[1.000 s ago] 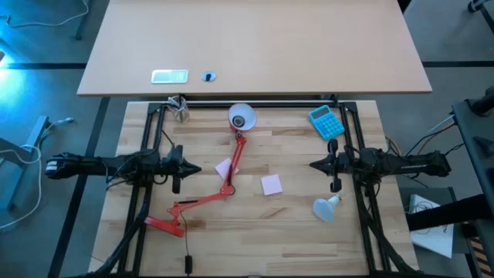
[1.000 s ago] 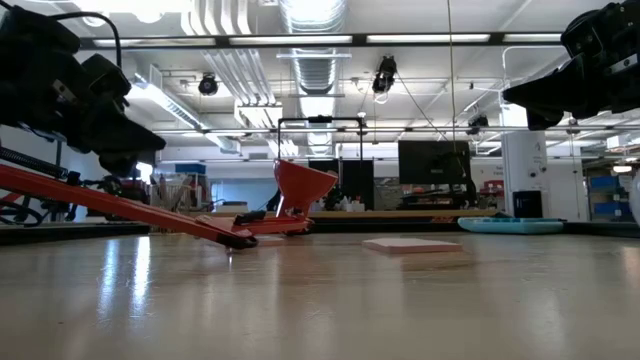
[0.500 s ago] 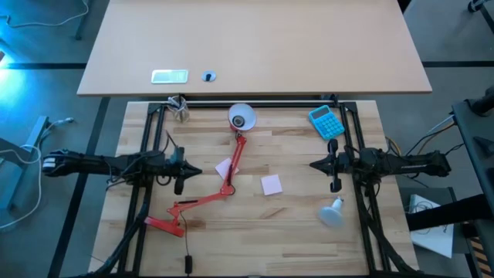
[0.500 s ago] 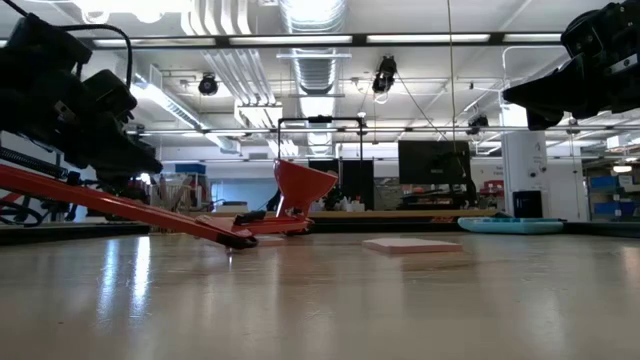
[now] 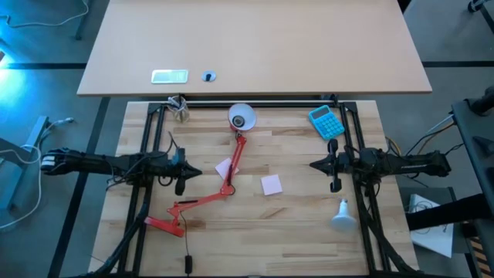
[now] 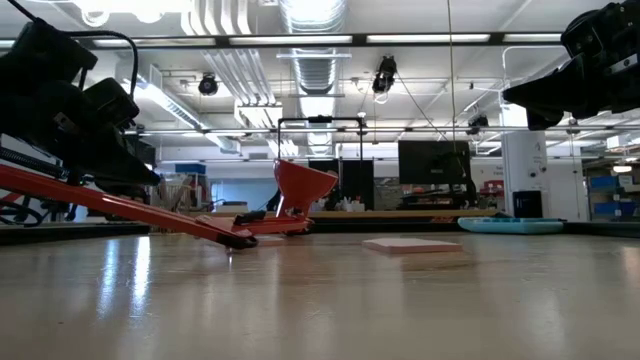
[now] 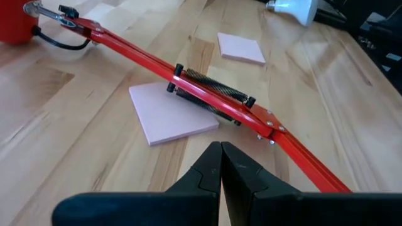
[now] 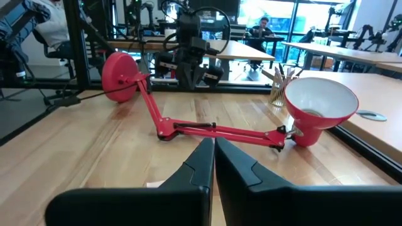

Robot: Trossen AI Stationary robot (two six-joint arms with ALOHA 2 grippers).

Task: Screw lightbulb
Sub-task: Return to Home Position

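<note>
The wooden desk (image 5: 255,239) carries everything, and the red lamp (image 5: 231,166) lies folded flat across its middle. The lamp's white-lined shade (image 5: 241,117) sits at the far edge. Its arm runs back toward the near side to an elbow, then bends off leftward to the round base (image 5: 164,225).

The left arm (image 6: 70,110) reaches in from the lamp's left. The left hand (image 5: 197,171) hangs above the desk just beside the lamp's upper arm, level with its middle. Its fingers (image 7: 207,172) are pressed together tip to tip and grip nothing. The right arm (image 6: 585,65) comes in from the opposite side. The right hand (image 5: 312,164) points back at the lamp from well to its right and sits clear of the desk. Its fingers (image 8: 200,164) are likewise closed flat against each other with nothing between them.

A blue calculator (image 5: 326,121) lies to the right of the lamp's shade, near the far edge.

The lightbulb (image 5: 343,216) lies on its side on the bare wood, well to the right of the lamp's elbow and far from the shade. It is on the near side of the right hand and touches neither hand. Its grey screw end points toward the far edge.

One pink sticky note (image 5: 224,167) lies partly under the lamp's sprung arm. A second (image 5: 271,184) lies just right of the elbow, between the lamp and the lightbulb.
</note>
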